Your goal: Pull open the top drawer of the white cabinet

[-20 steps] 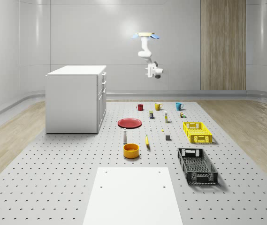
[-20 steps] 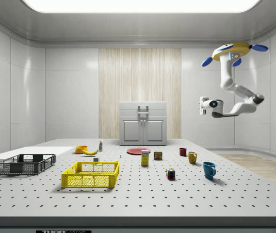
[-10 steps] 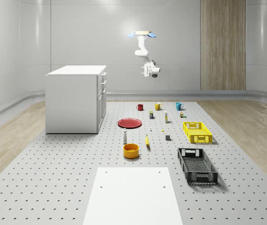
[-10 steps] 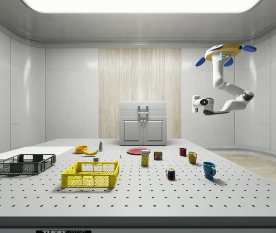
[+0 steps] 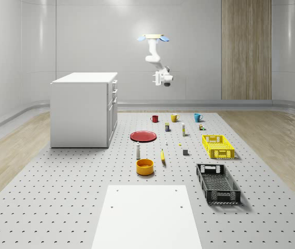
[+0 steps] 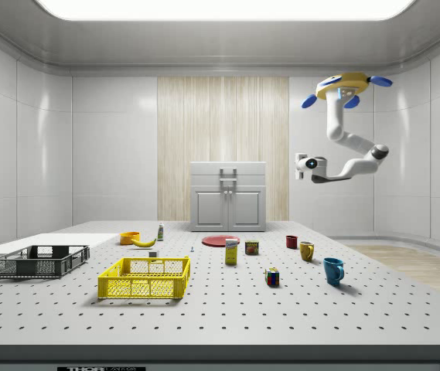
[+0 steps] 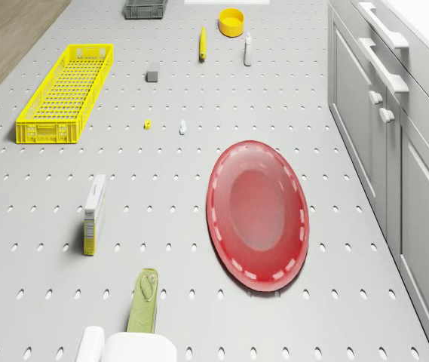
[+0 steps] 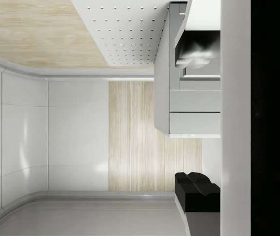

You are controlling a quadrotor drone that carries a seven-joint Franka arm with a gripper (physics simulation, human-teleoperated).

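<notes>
Top drawer (image 6: 247, 171) of the white cabinet (image 5: 80, 111) sits shut, flush with the cabinet front, at the whole-scene view's left of the pegboard table (image 5: 59, 207). Nearest the cabinet front lies a red plate (image 5: 143, 136). Beyond it my gripper (image 6: 298, 165) hangs in the air, well apart from the drawer, its jaw state indeterminable, under my drone (image 5: 150, 38), which hovers high above the table's far end.
</notes>
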